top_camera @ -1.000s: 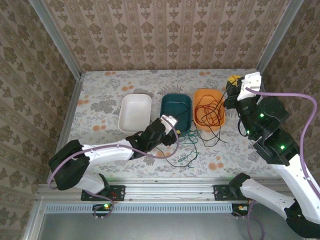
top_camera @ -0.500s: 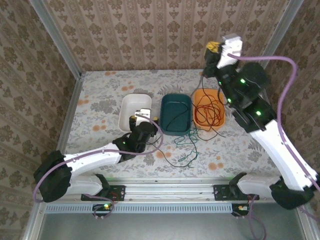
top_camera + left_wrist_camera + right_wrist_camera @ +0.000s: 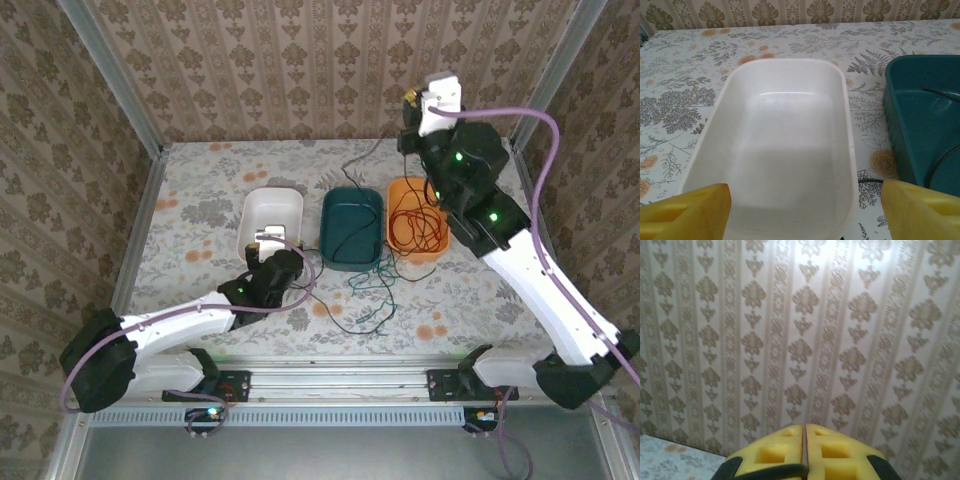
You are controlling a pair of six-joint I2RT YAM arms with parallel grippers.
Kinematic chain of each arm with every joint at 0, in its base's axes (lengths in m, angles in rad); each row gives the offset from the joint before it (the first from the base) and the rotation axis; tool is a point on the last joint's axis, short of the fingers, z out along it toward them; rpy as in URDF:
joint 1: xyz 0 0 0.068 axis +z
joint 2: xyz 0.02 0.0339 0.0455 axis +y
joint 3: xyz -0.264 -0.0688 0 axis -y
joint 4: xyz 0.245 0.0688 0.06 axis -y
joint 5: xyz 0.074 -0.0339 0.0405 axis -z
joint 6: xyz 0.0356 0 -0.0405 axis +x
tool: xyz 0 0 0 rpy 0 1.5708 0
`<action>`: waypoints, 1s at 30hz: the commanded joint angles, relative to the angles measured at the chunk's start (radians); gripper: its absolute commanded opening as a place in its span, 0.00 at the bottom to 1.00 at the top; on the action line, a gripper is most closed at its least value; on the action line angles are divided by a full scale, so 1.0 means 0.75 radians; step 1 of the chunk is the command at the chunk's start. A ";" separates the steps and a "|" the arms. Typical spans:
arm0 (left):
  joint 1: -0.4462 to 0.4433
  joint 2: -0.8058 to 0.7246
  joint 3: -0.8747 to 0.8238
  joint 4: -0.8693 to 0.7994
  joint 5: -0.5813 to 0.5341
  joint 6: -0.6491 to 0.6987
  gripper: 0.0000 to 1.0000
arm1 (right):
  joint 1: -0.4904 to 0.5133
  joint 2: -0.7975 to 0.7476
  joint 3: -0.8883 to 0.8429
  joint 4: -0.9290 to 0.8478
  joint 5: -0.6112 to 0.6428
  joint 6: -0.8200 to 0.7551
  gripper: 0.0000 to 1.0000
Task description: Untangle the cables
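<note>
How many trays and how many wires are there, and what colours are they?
Trays: 3 (white tray, teal tray, orange tray)
Wires: 3 (red wire, green wire, black wire)
Total: 6

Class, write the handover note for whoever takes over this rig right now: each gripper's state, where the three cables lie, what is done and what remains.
Left gripper: open, empty, low at the near end of the empty white tray.
Right gripper: shut, raised high by the back wall, apparently on the black cable, which runs down through the teal tray.
Red cable: coiled in the orange tray.
Green cable: on the table in front of the teal tray, crossed with black loops.
Done: red mostly apart.
Left: separate green from black.
</note>
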 commanded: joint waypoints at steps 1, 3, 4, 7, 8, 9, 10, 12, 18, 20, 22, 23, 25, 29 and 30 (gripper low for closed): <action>0.012 0.005 0.016 0.014 0.002 0.022 0.79 | -0.008 -0.184 -0.155 -0.035 0.164 0.009 0.03; 0.015 0.019 0.030 0.018 0.003 0.042 0.79 | -0.009 -0.304 -0.253 -0.100 0.219 0.036 0.03; 0.018 0.026 0.037 0.020 0.007 0.050 0.79 | -0.011 -0.370 -0.297 -0.135 0.246 0.047 0.03; 0.032 0.047 0.054 0.040 0.031 0.081 0.79 | -0.016 -0.535 -0.390 -0.235 0.317 0.055 0.03; 0.035 0.057 0.063 0.043 0.036 0.090 0.79 | -0.018 -0.580 -0.409 -0.269 0.354 0.053 0.03; 0.040 0.066 0.072 0.044 0.038 0.099 0.79 | -0.020 -0.611 -0.420 -0.291 0.379 0.051 0.03; 0.045 0.076 0.083 0.045 0.045 0.112 0.79 | -0.022 -0.650 -0.430 -0.317 0.409 0.043 0.03; 0.052 0.093 0.104 0.048 0.051 0.130 0.79 | -0.024 -0.709 -0.446 -0.344 0.463 0.020 0.03; 0.066 0.120 0.136 0.074 0.072 0.160 0.79 | -0.026 -0.792 -0.414 -0.322 0.567 -0.082 0.04; 0.067 0.123 0.138 0.072 0.077 0.161 0.79 | -0.026 -0.791 -0.389 -0.303 0.565 -0.122 0.04; 0.066 0.118 0.136 0.069 0.079 0.156 0.79 | -0.026 -0.778 -0.362 -0.286 0.561 -0.168 0.04; 0.066 0.114 0.132 0.066 0.080 0.156 0.79 | -0.026 -0.767 -0.350 -0.276 0.562 -0.194 0.04; 0.067 0.101 0.122 0.067 0.077 0.153 0.79 | -0.026 -0.751 -0.325 -0.272 0.535 -0.197 0.03; 0.068 0.078 0.096 0.069 0.077 0.145 0.79 | -0.026 -0.695 -0.255 -0.263 0.386 -0.123 0.03; 0.070 0.075 0.093 0.068 0.078 0.144 0.79 | -0.026 -0.671 -0.225 -0.264 0.356 -0.106 0.04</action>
